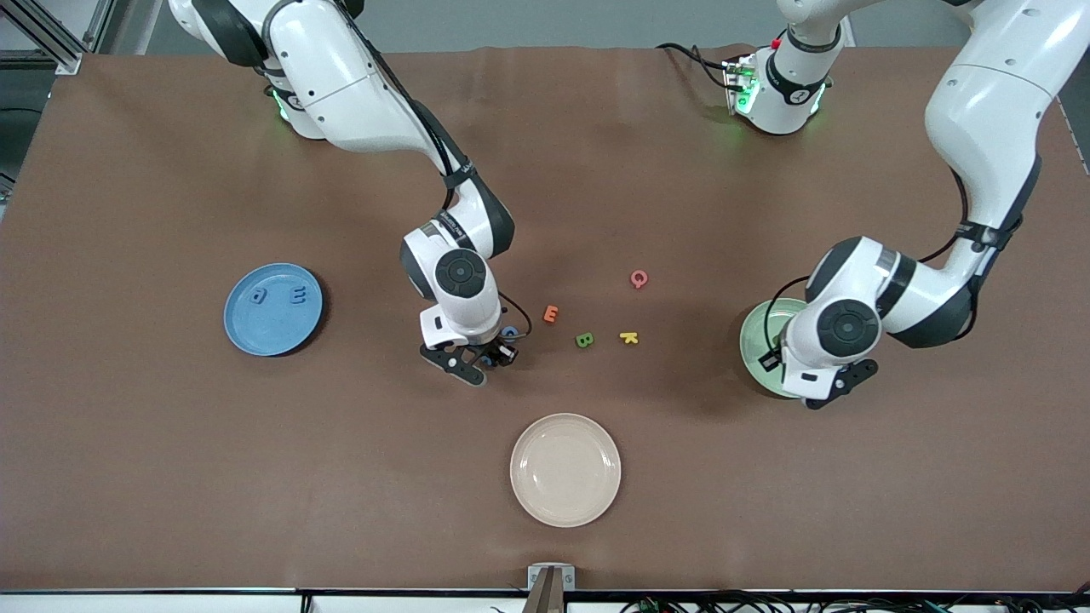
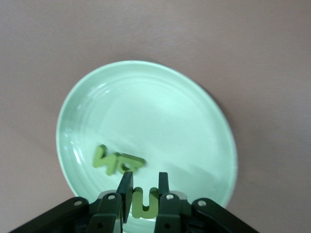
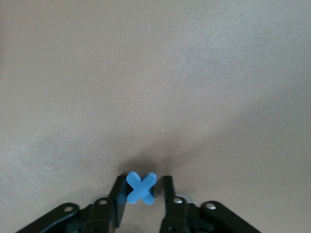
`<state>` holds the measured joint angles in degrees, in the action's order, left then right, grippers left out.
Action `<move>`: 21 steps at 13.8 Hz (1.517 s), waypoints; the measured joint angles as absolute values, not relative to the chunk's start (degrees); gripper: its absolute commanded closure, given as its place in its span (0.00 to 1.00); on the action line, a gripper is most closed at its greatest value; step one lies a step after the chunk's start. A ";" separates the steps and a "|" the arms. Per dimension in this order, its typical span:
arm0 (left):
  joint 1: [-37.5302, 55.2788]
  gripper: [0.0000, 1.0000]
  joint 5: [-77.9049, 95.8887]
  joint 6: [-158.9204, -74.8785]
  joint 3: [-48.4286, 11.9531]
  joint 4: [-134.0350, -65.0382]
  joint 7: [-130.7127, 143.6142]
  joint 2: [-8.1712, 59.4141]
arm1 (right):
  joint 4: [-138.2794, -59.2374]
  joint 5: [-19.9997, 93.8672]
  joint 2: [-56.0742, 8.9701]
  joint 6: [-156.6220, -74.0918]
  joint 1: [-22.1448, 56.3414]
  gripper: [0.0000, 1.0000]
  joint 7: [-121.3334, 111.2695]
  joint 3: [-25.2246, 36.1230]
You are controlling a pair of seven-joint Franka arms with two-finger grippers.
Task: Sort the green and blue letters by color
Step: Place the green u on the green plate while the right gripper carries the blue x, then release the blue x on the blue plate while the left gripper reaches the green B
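Observation:
My left gripper (image 2: 144, 183) is shut on an olive-green letter U (image 2: 144, 204) just above the pale green plate (image 2: 146, 107), where two green letters (image 2: 116, 162) lie. From the front, this gripper (image 1: 830, 393) hangs over that plate (image 1: 756, 336). My right gripper (image 3: 143, 187) is down at the table, open, with its fingers close around a blue letter X (image 3: 141, 188); one finger touches it and a small gap shows at the other. Two blue letters (image 1: 278, 295) lie on the blue plate (image 1: 272, 336). A green letter B (image 1: 584, 340) lies mid-table.
Another blue letter (image 1: 509, 331) peeks out beside the right gripper (image 1: 477, 366). An orange E (image 1: 551, 314), a pink Q (image 1: 639, 278) and a yellow K (image 1: 629, 337) lie round the green B. A beige plate (image 1: 565, 502) sits nearer the front camera.

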<state>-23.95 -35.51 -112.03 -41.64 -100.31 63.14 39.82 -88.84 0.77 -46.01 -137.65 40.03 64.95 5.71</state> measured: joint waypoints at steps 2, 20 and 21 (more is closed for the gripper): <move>-24.43 0.00 -35.46 -112.05 -41.79 -100.83 62.86 39.83 | -88.74 0.72 -46.04 -137.58 40.03 1.00 64.95 5.71; 6.65 0.15 -35.17 -129.43 -35.43 -93.57 80.18 44.06 | -116.38 -0.28 -23.53 -134.77 15.47 1.00 12.63 6.57; 10.44 0.17 -35.17 -130.32 -32.48 -92.51 81.14 44.93 | -119.00 -0.28 -21.24 -134.84 13.88 1.00 9.84 6.55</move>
